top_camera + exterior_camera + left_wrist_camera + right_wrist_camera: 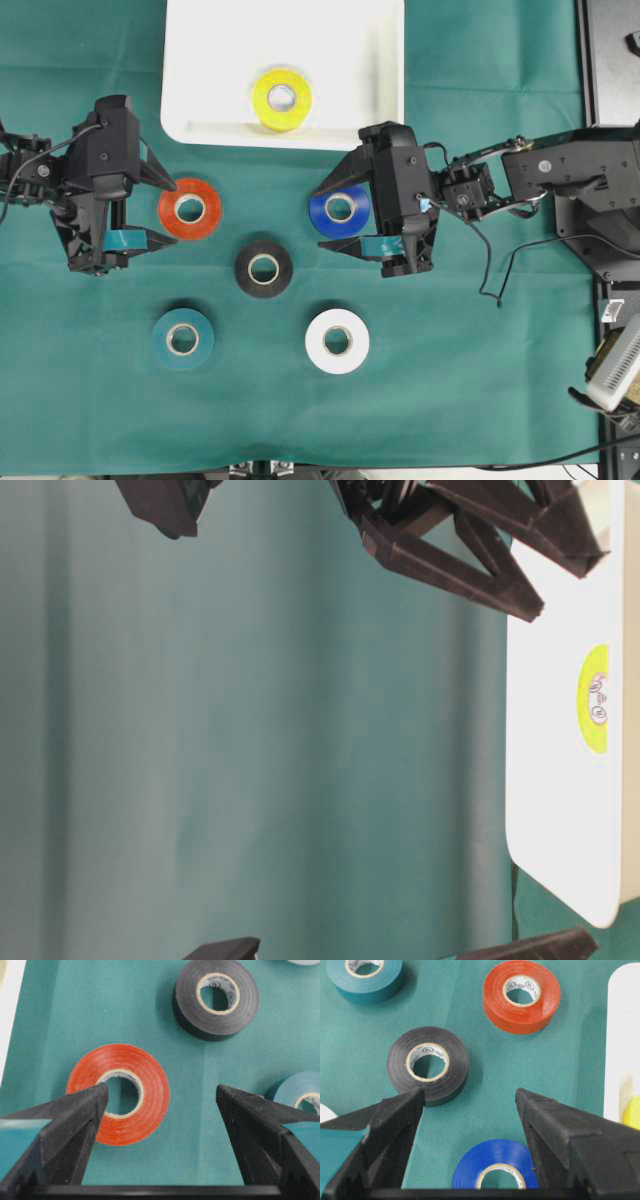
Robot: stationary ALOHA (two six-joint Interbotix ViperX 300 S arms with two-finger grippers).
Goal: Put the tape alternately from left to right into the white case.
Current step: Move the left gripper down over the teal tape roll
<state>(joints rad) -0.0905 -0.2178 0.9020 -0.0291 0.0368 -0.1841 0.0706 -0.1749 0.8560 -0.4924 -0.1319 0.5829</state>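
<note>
counting 1 of 6 done: yellow roll in the white case, near its front rim. leaving red, blue, black, teal, white on the cloth. right claw spread wide over blue; left claw spread beside red.

Yellow roll flat in white case; five rolls on cloth
</note>
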